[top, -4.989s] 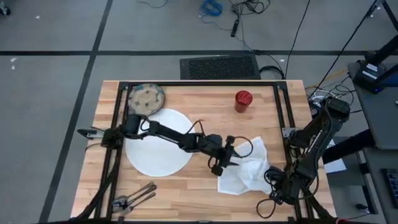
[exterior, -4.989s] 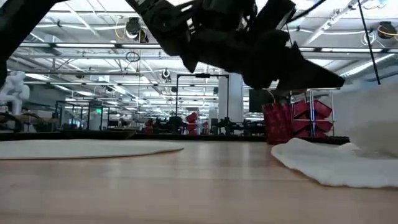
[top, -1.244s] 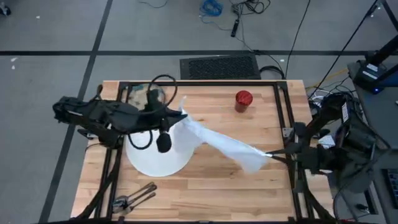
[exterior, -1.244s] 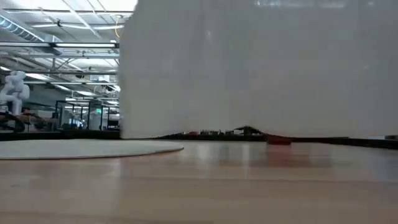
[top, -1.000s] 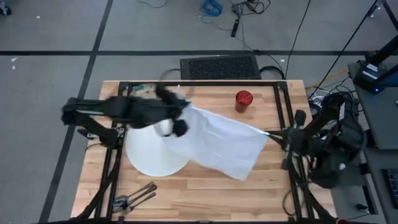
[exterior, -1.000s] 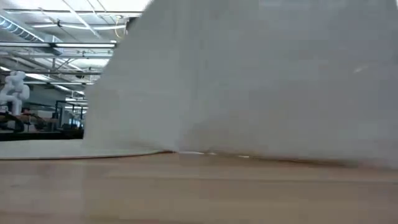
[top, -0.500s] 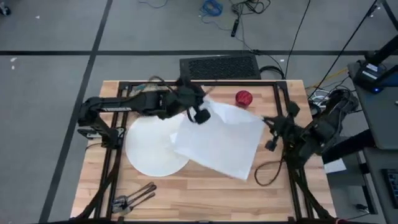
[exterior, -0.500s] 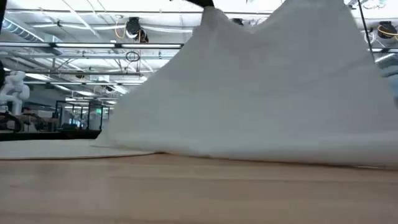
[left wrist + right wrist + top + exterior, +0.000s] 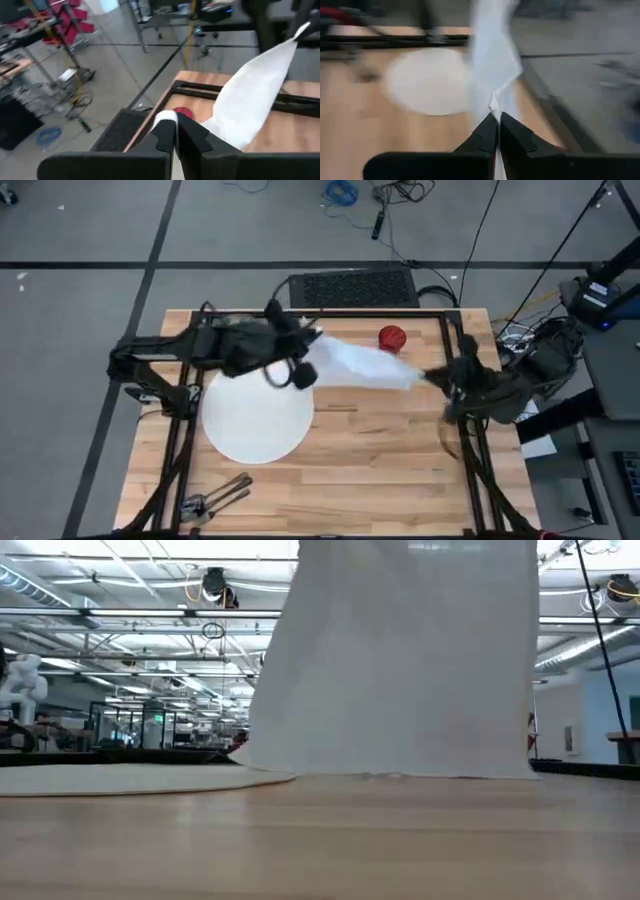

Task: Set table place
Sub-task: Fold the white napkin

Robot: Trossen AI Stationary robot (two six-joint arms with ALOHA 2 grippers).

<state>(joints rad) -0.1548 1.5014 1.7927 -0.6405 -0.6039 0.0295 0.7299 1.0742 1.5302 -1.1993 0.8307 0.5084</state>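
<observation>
A white cloth napkin hangs as a sheet between my two grippers over the far half of the table. My left gripper is shut on its left upper corner and my right gripper on its right upper corner. In the low view the napkin reaches down close to the tabletop; whether its lower edge touches, I cannot tell. The large white plate lies flat left of centre. The red cup stands just beyond the napkin. My left gripper pinches a corner of the napkin between its two shut fingers. From there the cloth runs to the other gripper and hangs below it. My right gripper pinches the opposite corner between its two fingertips. The upper edge between the two holds is drawn fairly straight.
Dark cutlery lies at the near left corner. The black frame rails run along the table's sides and far edge. Bare wood lies near and right of the plate.
Both grippers, still shut on the napkin's corners, have gone up, the left one also a little to the left. The napkin, spread slanting with its near part on the table, has been drawn off it and now hangs straight down.
</observation>
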